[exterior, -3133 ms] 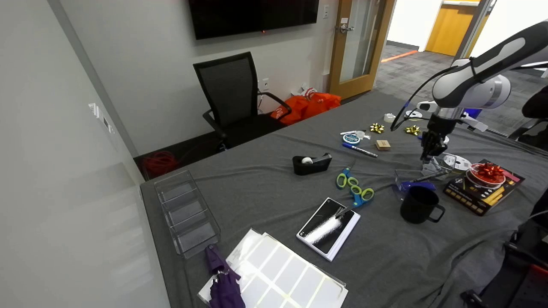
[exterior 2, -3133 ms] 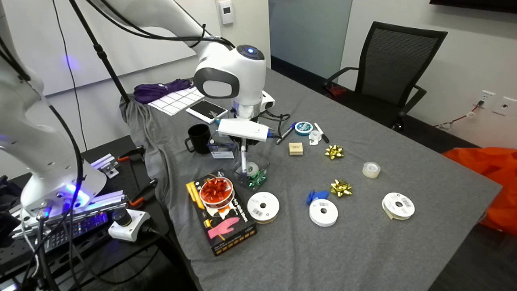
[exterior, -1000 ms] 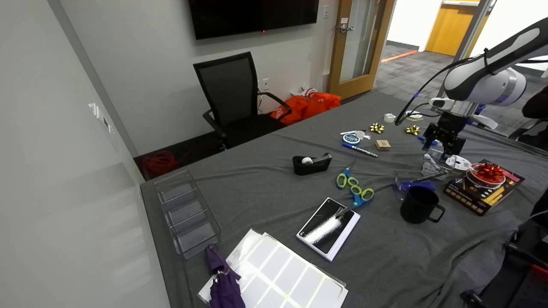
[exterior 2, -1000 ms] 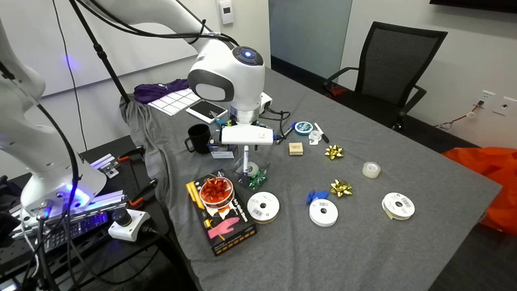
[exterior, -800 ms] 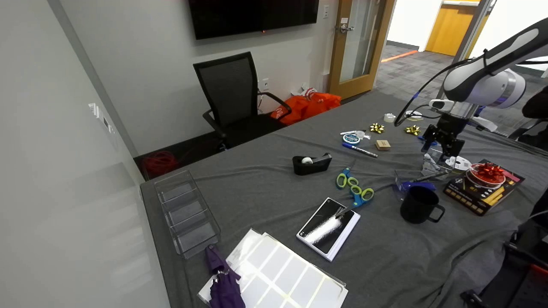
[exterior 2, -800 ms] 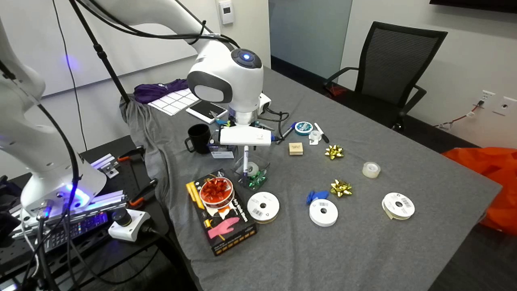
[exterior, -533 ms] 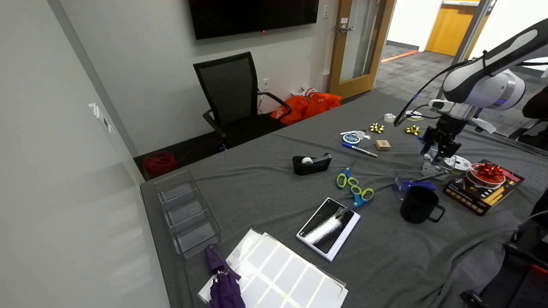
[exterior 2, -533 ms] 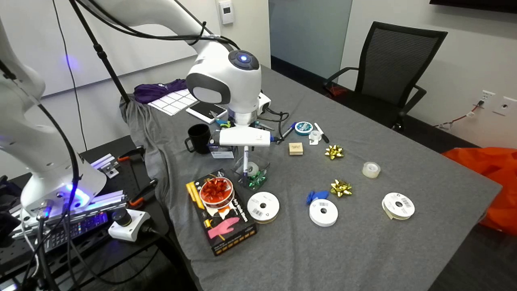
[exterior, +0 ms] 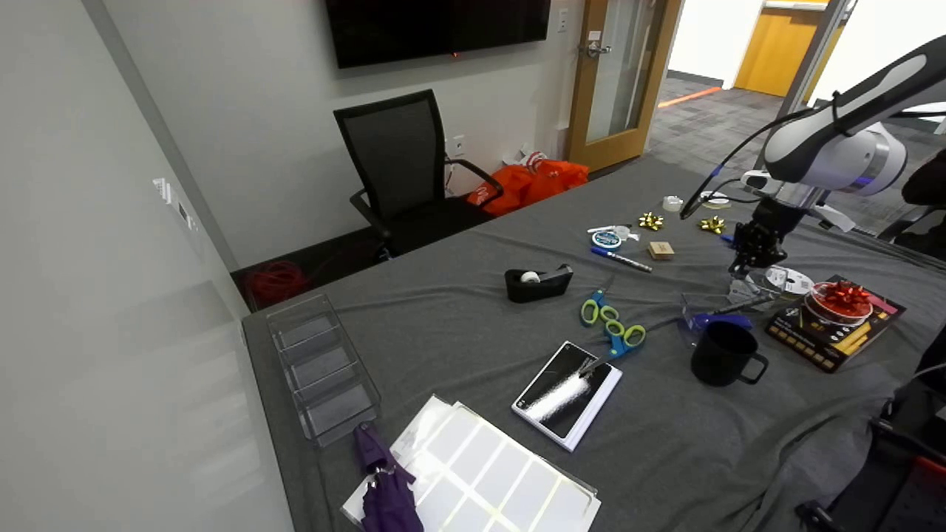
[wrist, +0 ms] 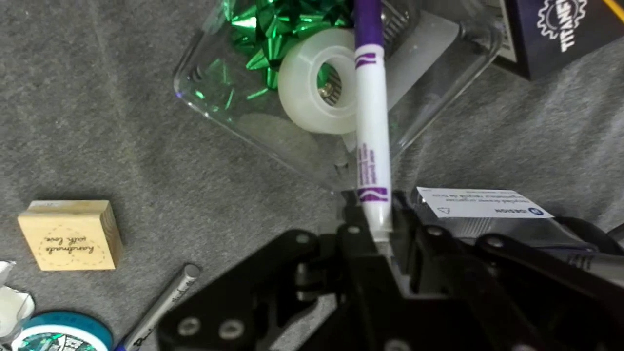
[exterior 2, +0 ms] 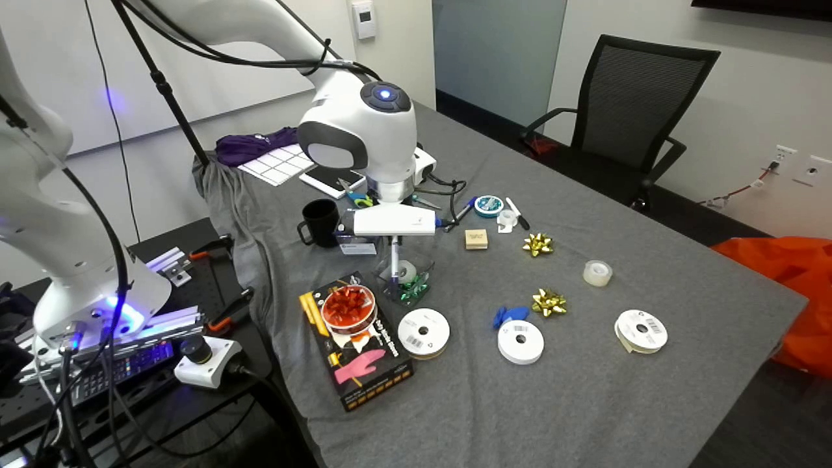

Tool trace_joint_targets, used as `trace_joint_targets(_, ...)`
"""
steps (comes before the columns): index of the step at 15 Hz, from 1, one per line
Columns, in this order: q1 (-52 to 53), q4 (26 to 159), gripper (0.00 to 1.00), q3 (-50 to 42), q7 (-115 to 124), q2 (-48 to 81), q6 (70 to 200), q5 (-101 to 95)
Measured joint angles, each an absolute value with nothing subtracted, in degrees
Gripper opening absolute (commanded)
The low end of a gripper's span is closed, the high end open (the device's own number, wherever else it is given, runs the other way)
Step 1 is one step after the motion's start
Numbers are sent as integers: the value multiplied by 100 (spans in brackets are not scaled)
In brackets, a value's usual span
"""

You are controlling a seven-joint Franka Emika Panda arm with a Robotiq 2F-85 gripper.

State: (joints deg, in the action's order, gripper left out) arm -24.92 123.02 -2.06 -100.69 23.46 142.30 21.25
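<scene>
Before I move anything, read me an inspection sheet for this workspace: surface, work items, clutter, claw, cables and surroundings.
Surface: gray tablecloth, creased in places.
Work items: purple-capped white marker, cap end down in a clear bin alongside a tape roll and green bow.
Clutter: three ribbon spools, two gold bows, two pairs of scissors, black mug, black tape dispenser, wooden block printed "handmade with love".
Claw: closed about the marker's raised end, apparently gripping it.
Cables: black cables run along the robot arm and loop near the claw.
Surroundings: mesh office chair, orange bags, wall screen, wood-framed glass door.
</scene>
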Motion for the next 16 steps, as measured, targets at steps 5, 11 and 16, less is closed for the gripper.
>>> trace_joint_targets(5, -2491, 12334, 4, -177, -10062, 2347, 14327, 2135)
trace_joint_targets(11, -2407, 12296, 4, -109, -9709, 2214, 14189, 2247)
trace_joint_targets(16, -2141, 11976, 4, -106, -8720, 1824, 13459, 2252)
